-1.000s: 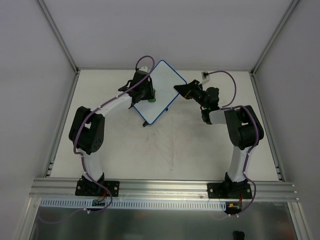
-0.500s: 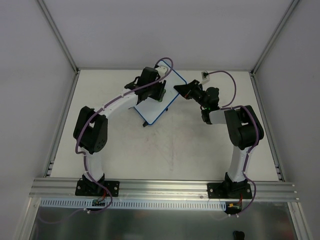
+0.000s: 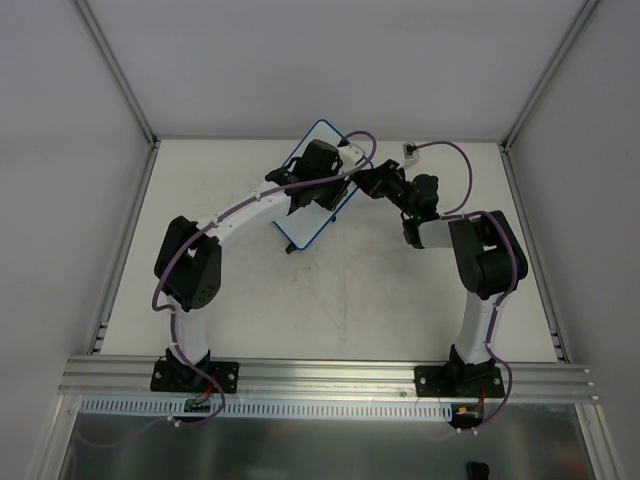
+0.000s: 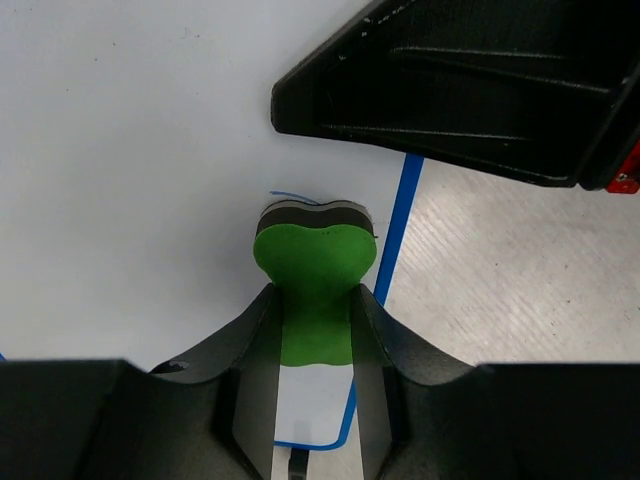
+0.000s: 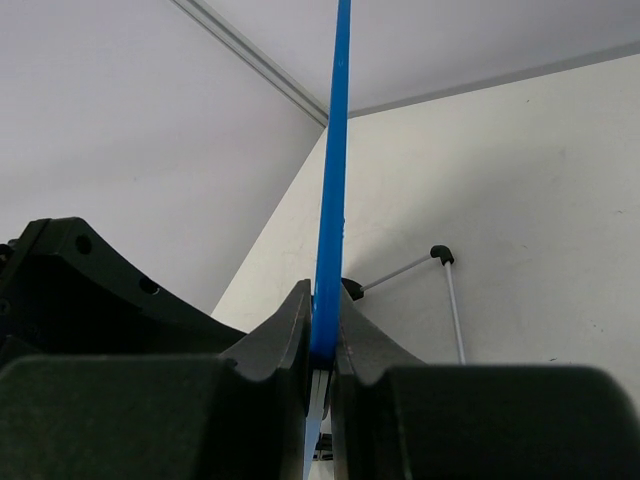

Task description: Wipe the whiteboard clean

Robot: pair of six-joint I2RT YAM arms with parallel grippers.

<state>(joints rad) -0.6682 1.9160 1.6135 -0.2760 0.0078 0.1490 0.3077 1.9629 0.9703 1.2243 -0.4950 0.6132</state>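
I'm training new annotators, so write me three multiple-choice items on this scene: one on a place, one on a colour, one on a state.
1. Where does the eraser sit on the whiteboard?
A) beside its blue rim
B) at its middle
C) nowhere; it lies on the table

2. What colour is the eraser's top?
A) red
B) green
C) yellow

3. What is the right hand doing?
A) hanging open
B) clamping the whiteboard's rim
C) holding a pen

Key:
1 A: the left wrist view shows the eraser right by the rim.
2 B: it shows green in the left hand.
3 B: the right wrist view shows the rim pinched in that hand.
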